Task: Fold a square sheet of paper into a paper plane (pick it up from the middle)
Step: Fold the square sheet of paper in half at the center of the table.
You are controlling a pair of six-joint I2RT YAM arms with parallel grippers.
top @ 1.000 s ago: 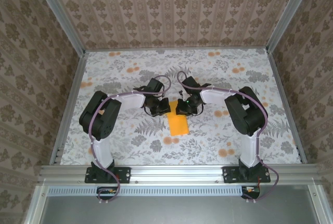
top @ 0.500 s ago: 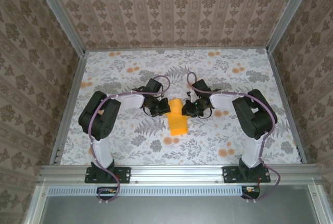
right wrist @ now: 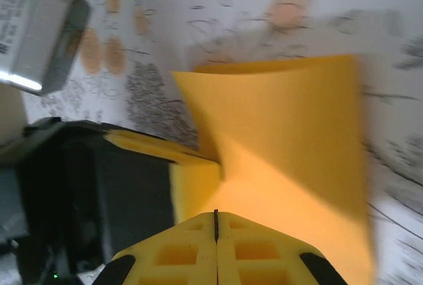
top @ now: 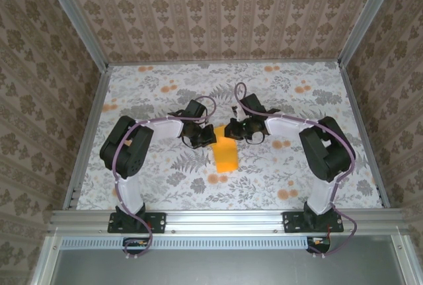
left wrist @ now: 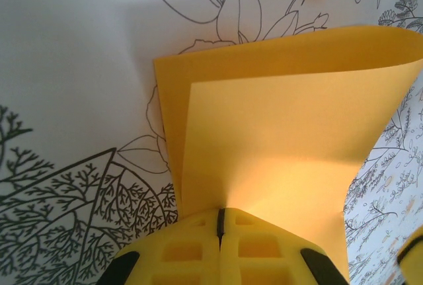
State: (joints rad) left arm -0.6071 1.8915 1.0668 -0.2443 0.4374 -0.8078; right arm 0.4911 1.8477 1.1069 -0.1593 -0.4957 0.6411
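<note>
The square sheet of paper (top: 226, 158), doubled over into two layers, is held by the left fingers only, and its near end appears to rest on the table (top: 152, 93). The left gripper (left wrist: 221, 232) is closed on one edge, with the layers fanning out ahead of its tips. The right gripper (right wrist: 215, 229) is closed and empty, moving above the sheet. The step in hand is judged to be the first centre fold. For the next move, the layers should be aligned and pressed flat into a crease.
</note>
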